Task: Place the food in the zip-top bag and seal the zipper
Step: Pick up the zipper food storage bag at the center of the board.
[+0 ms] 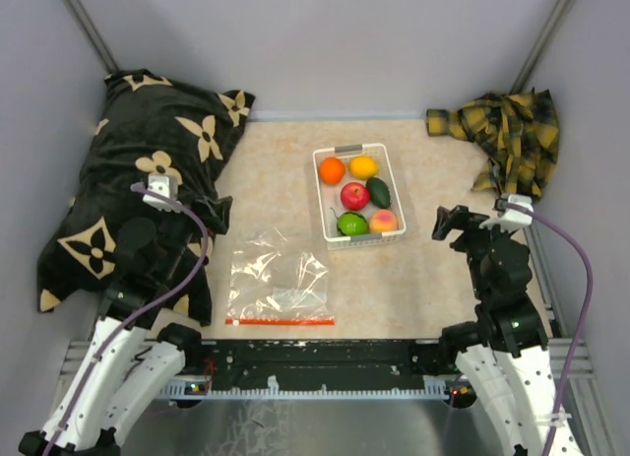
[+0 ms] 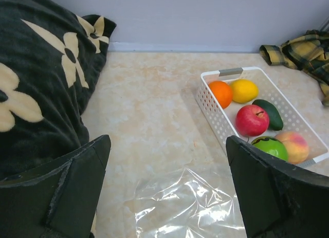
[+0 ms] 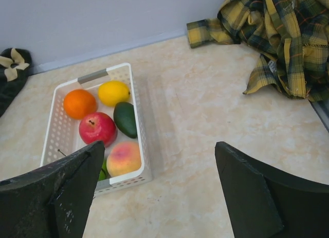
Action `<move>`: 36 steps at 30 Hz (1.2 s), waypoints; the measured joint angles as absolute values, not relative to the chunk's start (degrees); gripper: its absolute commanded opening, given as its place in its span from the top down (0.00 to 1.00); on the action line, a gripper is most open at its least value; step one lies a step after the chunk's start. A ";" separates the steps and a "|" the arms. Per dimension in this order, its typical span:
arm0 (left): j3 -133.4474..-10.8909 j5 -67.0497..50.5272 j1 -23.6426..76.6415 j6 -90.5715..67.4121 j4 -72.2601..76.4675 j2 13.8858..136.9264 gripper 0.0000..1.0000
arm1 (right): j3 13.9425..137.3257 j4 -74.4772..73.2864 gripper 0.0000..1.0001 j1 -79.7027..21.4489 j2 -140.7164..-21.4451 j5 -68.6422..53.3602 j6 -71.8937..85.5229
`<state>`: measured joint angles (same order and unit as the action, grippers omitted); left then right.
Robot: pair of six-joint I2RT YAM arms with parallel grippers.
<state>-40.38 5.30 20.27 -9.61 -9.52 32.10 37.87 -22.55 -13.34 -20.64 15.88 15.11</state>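
The food lies in a white basket [image 1: 318, 195]: orange [image 1: 332, 170], lemon [image 1: 364, 166], apple [image 1: 354, 195], avocado [image 1: 379, 191], green pepper, peach [image 1: 383, 221]. The clear zip-top bag [image 1: 279, 277] lies flat and empty left of the basket, its red-orange zipper [image 1: 280, 321] along the near edge. My left gripper [image 2: 167, 197] is open and empty, beyond the bag's far left corner [image 2: 190, 207]. My right gripper [image 3: 159, 197] is open and empty, right of the basket [image 3: 136, 109]; its left finger hides most of the green pepper.
A black pillow with beige flowers [image 1: 138, 180] fills the left side, under my left arm. A crumpled yellow plaid cloth [image 1: 507, 131] lies at the back right corner. Grey walls close the back and sides.
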 measured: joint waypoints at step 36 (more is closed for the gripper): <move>-38.44 -0.25 47.00 -32.05 -23.94 63.68 0.02 | 35.44 -22.72 0.10 -13.34 -29.10 -3.16 14.22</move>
